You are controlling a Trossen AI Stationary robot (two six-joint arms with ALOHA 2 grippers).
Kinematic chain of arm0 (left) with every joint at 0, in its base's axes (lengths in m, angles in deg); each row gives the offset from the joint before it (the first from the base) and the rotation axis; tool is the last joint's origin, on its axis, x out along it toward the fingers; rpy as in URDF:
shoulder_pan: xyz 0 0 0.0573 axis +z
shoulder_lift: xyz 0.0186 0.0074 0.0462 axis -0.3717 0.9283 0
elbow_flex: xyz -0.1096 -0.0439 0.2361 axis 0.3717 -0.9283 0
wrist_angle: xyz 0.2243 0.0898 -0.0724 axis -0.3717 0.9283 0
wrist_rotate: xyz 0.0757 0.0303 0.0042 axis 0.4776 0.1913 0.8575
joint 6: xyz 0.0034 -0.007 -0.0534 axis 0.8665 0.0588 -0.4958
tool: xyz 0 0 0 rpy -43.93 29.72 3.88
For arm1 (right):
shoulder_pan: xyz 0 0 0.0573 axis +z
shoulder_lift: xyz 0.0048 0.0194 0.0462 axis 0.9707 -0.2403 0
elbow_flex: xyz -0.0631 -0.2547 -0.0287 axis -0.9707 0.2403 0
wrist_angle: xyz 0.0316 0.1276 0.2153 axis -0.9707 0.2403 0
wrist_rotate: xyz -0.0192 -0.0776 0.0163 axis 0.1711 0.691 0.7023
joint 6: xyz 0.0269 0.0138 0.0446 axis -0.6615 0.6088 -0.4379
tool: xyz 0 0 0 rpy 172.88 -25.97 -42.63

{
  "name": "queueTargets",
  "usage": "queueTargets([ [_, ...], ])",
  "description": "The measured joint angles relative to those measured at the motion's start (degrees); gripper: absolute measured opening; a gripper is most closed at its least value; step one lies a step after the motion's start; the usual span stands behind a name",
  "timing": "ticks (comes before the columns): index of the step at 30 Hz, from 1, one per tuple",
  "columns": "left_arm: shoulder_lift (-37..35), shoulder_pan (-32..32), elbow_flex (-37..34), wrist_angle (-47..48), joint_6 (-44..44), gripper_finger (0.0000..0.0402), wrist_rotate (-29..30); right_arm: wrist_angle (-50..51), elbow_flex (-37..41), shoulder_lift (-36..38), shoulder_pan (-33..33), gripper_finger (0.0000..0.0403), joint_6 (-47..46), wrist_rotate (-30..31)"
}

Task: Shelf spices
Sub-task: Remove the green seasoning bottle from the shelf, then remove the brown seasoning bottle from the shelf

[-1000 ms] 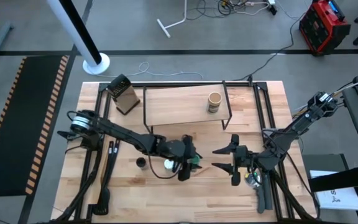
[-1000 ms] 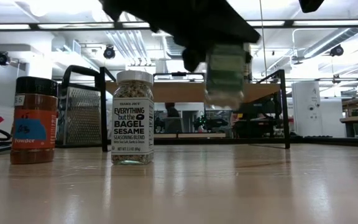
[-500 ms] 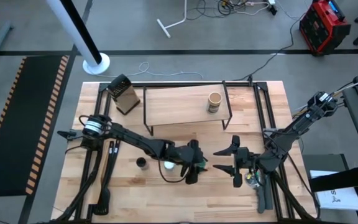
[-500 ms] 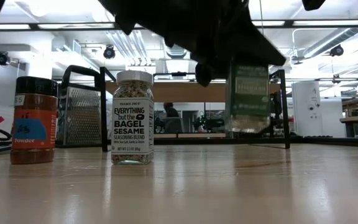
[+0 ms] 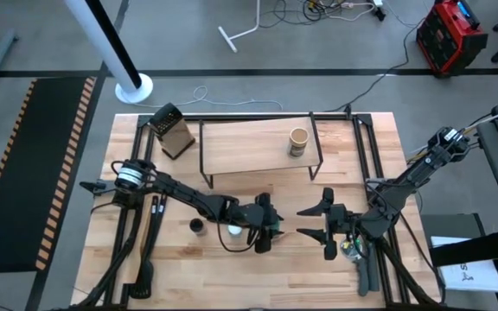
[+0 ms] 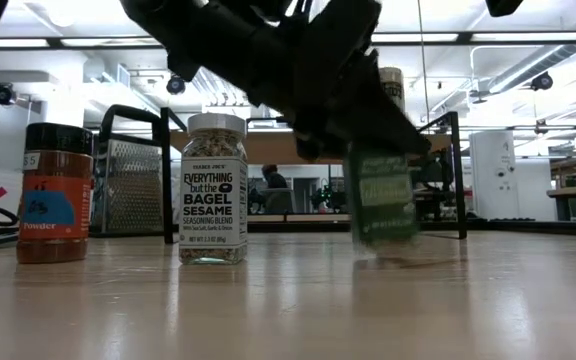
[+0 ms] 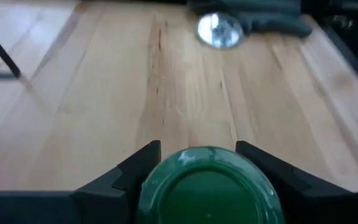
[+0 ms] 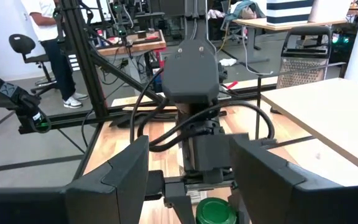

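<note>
Wooden tabletop (image 5: 145,259) with the shelf (image 5: 253,149) standing at its far side. On the shelf's board, toward its right end: the tan jar (image 5: 297,141). Just beyond the shelf's left end: the metal grater (image 5: 172,131). In front of the shelf, side by side: the dark-lidded jar (image 5: 196,226) and the white-lidded bagel-sesame jar (image 6: 214,190). A round silver disc (image 7: 219,30) lies farther right.

From down at worktop level, the white-lidded jar (image 6: 214,188) carries a label I can read clearly: "TRADER JOE'S" in small print, then "EVERYTHING but the BAGEL SESAME SEASONING BLEND". The dark-lidded jar (image 6: 55,193) beside it has an orange label showing "Powder" low down and a "5" on a tag near its lid. The green-lidded jar (image 6: 381,194) bears a label too blurred to read.
</note>
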State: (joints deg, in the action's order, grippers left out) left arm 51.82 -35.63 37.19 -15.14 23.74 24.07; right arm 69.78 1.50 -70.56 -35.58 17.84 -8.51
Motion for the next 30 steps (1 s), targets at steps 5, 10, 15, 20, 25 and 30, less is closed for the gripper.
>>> queueTargets([
  [5,0.0,0.0,-0.1,0.4,0.0,0.0192,0.0,0.0,0.0,0.0,0.0,0.0199,0.0,0.0],
  [10,0.0,0.0,0.2,0.5,0.2,0.0213,-0.1,0.0,0.0,0.0,0.0,0.0199,-0.1,0.0],
  [15,-0.8,0.0,0.3,0.5,1.5,0.0232,-0.1,0.0,0.0,0.0,0.0,0.0199,-0.2,0.0],
  [20,-2.9,0.0,0.3,0.4,3.0,0.0241,-0.1,0.1,0.0,0.0,0.0,0.0199,-0.2,0.0],
  [25,-6.6,0.0,0.3,0.2,5.6,0.0238,0.0,0.1,0.0,0.0,0.0,0.0199,-0.2,0.0],
  [30,-12.1,-0.1,0.3,2.1,6.5,0.0229,0.0,0.6,0.0,0.0,0.1,0.0199,-0.3,3.3],
])
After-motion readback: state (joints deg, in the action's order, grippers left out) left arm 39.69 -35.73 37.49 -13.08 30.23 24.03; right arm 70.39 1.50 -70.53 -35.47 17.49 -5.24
